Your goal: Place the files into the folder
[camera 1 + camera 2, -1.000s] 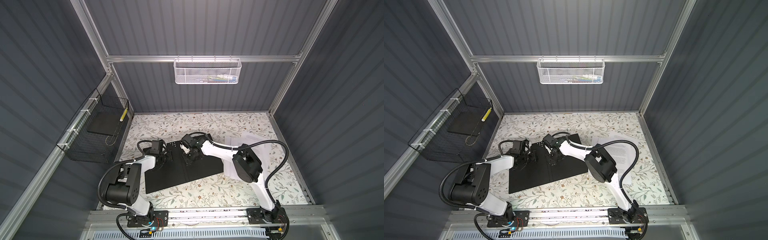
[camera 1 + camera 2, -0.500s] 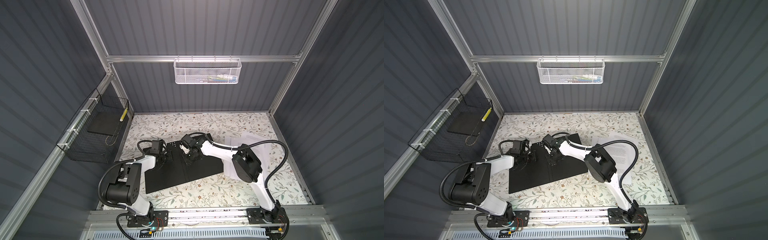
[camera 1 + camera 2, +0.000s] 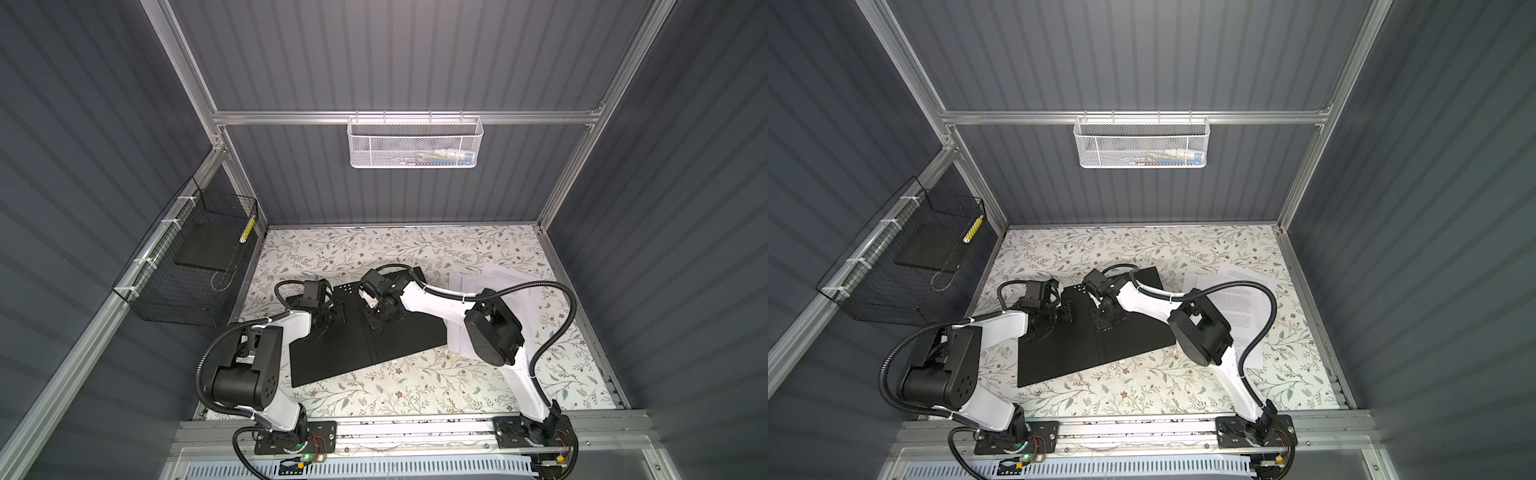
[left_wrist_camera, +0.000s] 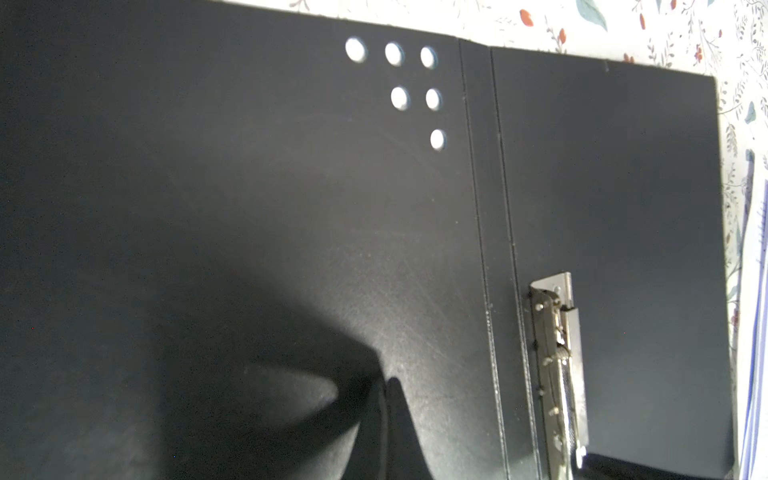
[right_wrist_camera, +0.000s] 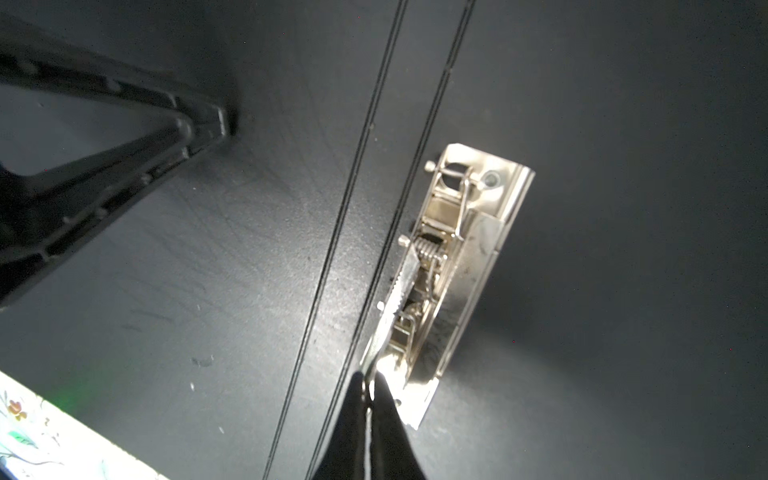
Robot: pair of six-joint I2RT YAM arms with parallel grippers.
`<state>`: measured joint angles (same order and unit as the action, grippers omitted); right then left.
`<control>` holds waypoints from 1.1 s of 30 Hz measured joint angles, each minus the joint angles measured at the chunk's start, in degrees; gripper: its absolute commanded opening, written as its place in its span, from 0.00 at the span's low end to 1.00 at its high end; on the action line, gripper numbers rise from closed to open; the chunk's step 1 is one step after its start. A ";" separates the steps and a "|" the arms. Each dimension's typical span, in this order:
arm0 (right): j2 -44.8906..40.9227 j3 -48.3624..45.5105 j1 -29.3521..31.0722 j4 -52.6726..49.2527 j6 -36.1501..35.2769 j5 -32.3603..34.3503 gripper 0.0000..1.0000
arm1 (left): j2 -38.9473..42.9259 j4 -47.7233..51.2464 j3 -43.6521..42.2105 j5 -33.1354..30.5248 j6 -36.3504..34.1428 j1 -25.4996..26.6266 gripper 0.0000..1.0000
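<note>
The folder (image 3: 374, 345) lies open on the desk (image 3: 415, 390), black inside up, its metal clip (image 5: 457, 270) just beside the spine on the right-hand cover. It looks like a stiff, light board that would skid rather than bend. The left end effector (image 4: 392, 411), fingers together, rests its tip on the left cover, probably to pin it. The right end effector (image 5: 368, 399) is pinched shut on the end of the clip's thin lever (image 5: 399, 291). That lever is sprung, smooth metal, so it is likely to slip out unless it is gripped squarely. The files (image 3: 511, 282) lie flat on the desk just to the right of the folder, apart from both end effectors. They are thin sheets — light, limp and prone to fanning or sliding over each other — so they are best taken at a free edge or corner. The right arm (image 3: 440, 303) crosses above their near side, which blocks easy reach. The closed clip also bars the way until it is raised. A black wire basket (image 3: 187, 266) holding a dark slab (image 3: 203, 249) and a white mesh basket (image 3: 415, 141) hang on the walls, well clear.
</note>
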<state>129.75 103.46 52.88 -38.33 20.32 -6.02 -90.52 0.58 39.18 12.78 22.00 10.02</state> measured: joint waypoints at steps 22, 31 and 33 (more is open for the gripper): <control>5.70 10.82 1.40 -10.05 -2.84 3.80 0.07 | -0.07 0.00 0.07 0.15 0.00 0.00 0.00; 8.46 15.72 2.56 -14.45 -4.85 7.41 0.04 | -0.11 0.00 0.11 0.17 0.00 0.00 0.00; 8.76 16.20 2.75 -14.93 -5.40 8.04 0.04 | -0.13 0.00 0.11 0.17 0.00 0.00 0.00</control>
<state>138.52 119.66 55.64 -53.25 14.92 2.02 -90.65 0.58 39.29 12.95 22.00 10.02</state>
